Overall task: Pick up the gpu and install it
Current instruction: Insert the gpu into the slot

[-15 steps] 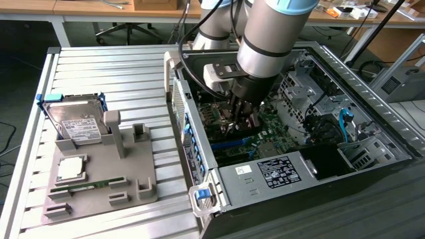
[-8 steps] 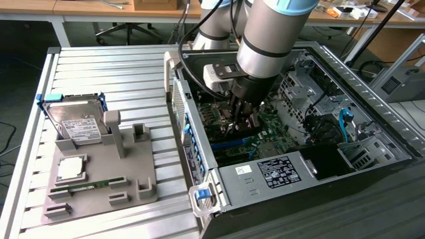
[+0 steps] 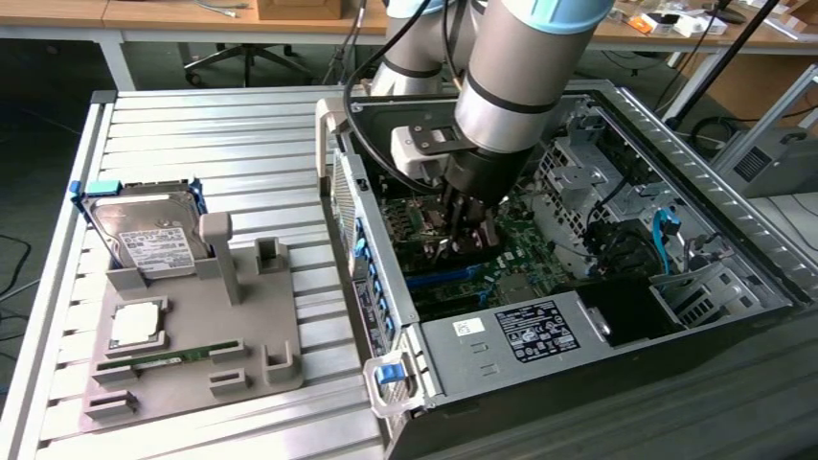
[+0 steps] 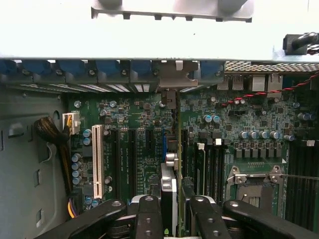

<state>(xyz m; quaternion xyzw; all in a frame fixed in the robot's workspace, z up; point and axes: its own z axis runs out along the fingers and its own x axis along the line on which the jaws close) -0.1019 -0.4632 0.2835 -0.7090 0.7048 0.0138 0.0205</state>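
Observation:
The gpu [image 4: 171,191] is a thin dark card seen edge-on between my two black fingers [image 4: 149,216], standing upright over the green motherboard [image 4: 134,144]. Its silvery bracket end [image 4: 174,79] reaches the case's rear slot panel. My gripper [image 4: 177,219] is shut on the card's upper edge. In the exterior view the gripper [image 3: 461,240] is down inside the open computer case [image 3: 383,316], with the gpu [image 3: 443,251] low among the expansion slots. I cannot tell whether the card is seated in a slot.
A white expansion slot [image 4: 97,159] and the CPU socket [image 4: 254,186] flank the card. Outside the case, a grey fixture [image 3: 256,345] holds a hard drive [image 3: 147,235], a processor [image 3: 138,326] and a green memory stick [image 3: 167,359]. The power supply [image 3: 537,331] is close by.

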